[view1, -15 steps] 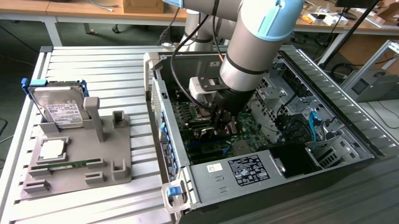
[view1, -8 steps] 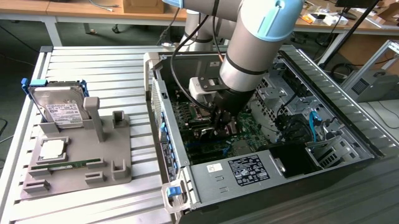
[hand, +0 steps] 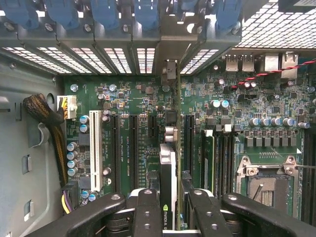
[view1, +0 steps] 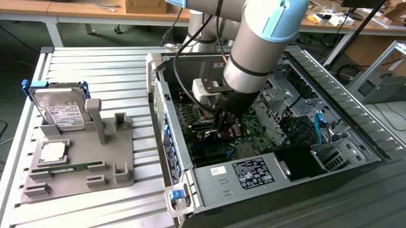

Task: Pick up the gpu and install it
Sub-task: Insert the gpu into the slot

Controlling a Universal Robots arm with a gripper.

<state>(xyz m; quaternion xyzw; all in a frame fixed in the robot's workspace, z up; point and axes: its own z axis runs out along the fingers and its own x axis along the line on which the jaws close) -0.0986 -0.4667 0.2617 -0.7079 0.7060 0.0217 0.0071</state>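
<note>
While the arm reaches down into the open PC case (view1: 352,113), the gripper (hand: 171,200) is pinching the gpu (hand: 167,173) edge-on between its black fingers (hand: 147,210). The card stands upright over the green motherboard (hand: 276,106), running along the expansion slots toward the rear openings. I can't tell if it's seated. A hard drive (view1: 60,107) sits on the grey holder (view1: 117,161) outside the case.

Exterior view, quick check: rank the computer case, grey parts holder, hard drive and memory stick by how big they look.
1. computer case, largest by far
2. grey parts holder
3. hard drive
4. memory stick, a thin strip

The gaps are wide, so nearness to the camera does not upset this order.
</note>
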